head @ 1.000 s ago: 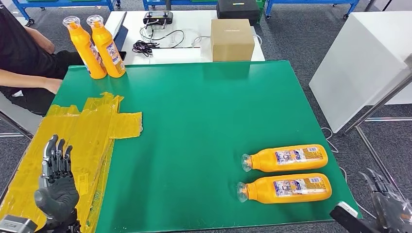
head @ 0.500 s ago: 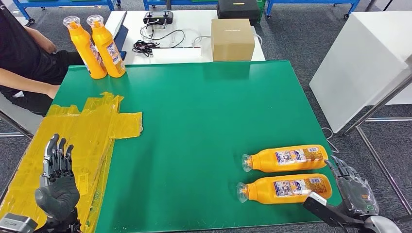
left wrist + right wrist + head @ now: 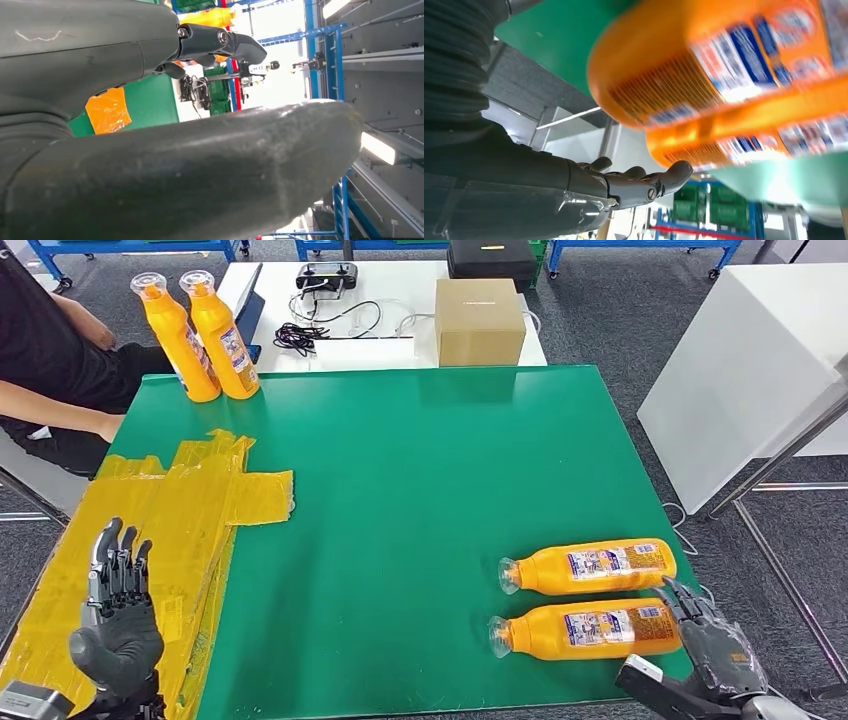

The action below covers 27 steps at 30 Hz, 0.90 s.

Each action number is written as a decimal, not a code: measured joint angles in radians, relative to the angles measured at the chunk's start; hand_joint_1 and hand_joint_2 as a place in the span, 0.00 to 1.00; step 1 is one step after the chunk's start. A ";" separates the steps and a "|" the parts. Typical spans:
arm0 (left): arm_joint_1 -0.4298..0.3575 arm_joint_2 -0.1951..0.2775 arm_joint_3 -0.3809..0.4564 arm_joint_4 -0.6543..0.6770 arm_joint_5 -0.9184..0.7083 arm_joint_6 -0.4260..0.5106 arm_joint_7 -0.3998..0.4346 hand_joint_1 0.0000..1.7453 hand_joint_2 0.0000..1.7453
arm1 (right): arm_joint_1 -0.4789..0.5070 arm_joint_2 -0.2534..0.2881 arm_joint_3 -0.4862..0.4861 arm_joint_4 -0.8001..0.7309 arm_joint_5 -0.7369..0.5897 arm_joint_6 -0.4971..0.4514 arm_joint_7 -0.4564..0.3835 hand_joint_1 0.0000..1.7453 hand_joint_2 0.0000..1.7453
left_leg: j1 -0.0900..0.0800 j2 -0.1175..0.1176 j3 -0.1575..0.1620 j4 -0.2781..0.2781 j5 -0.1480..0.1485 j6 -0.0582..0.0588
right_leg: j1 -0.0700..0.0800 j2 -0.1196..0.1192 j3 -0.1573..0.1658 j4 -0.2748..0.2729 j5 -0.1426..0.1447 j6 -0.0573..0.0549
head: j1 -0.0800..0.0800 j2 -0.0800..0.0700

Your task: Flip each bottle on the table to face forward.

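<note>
On a green table [image 3: 400, 490], two orange bottles lie on their sides near the front right corner, and the robot's right hand [image 3: 715, 645], fingers spread and empty, sits just beside the base of the nearer bottle [image 3: 590, 628], with the farther bottle [image 3: 590, 567] close behind it. A sideways nudge could likely roll the near bottle into its neighbour or over the close front edge. The left hand [image 3: 118, 615] hovers with fingers apart over yellow tape [image 3: 200, 500]; the table's middle offers open room.
</note>
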 joint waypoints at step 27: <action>0.009 0.000 0.002 0.004 0.036 -0.028 0.004 0.00 0.00 | 0.005 -0.146 0.184 0.015 -0.057 -0.057 0.097 0.00 1.00 | 0.000 0.001 0.001 0.000 0.000 0.000 | 0.000 0.001 0.001 0.000 0.000 0.000 | 0.000 0.000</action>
